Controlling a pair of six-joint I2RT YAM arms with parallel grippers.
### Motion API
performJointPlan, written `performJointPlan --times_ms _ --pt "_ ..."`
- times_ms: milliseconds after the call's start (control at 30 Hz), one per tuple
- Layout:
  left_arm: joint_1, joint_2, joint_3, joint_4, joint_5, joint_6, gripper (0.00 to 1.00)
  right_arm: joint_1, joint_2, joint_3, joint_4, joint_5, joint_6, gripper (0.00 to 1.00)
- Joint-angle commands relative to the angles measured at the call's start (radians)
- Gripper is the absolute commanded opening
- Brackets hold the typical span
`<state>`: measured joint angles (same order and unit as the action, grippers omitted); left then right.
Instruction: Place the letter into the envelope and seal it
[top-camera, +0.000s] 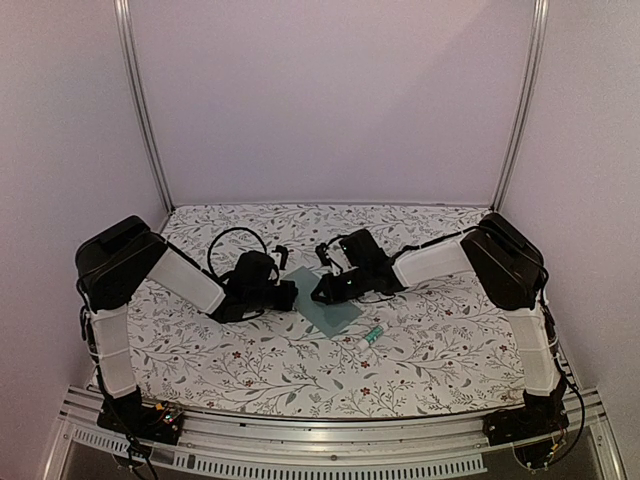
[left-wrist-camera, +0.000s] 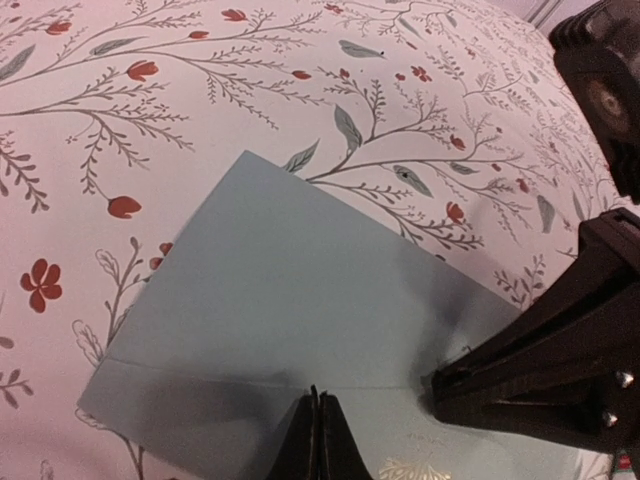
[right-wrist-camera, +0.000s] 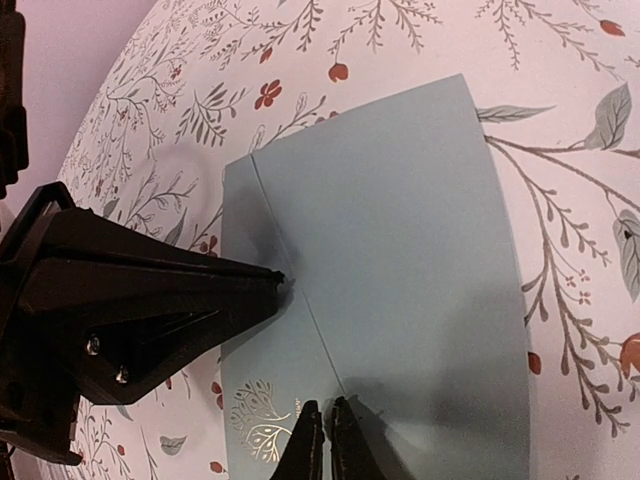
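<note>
Envelope (top-camera: 326, 305) flat on table (top-camera: 200, 360); thin, light, floppy, likely slides easily. Left gripper (left-wrist-camera: 320, 438) and right gripper (right-wrist-camera: 324, 440) both closed, empty, tips apparently pressing it. Letter unseen. Pin flat, lift by edge

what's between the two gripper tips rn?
Only bare teal envelope, along its flap crease, between left gripper and right gripper; clearest in left wrist view.

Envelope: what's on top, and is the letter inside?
The shut left end effector and right end effector press on the envelope. Its paper hides any contents; no letter shows.
</note>
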<state>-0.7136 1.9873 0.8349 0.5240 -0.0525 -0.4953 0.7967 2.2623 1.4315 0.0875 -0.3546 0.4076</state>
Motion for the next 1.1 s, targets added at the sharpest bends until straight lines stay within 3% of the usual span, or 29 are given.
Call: performJointPlan --times_ms 0,333,700,1067 --pt "-0.017 0.013 -0.022 -0.065 0.03 -0.013 0.0 0.016 0.005 0.025 -0.104 -0.012 -0.015 0.06" --pt "-0.018 0.008 -0.021 -0.062 0.032 -0.015 0.0 0.036 0.077 0.087 -0.117 -0.011 -0.003 0.06" --pt "-0.017 0.0 -0.023 -0.067 0.033 -0.014 0.0 0.036 0.145 0.145 -0.183 0.089 -0.009 0.06" --pt "-0.013 0.001 -0.021 -0.078 0.02 -0.009 0.0 0.024 0.039 -0.03 -0.129 0.106 -0.015 0.05"
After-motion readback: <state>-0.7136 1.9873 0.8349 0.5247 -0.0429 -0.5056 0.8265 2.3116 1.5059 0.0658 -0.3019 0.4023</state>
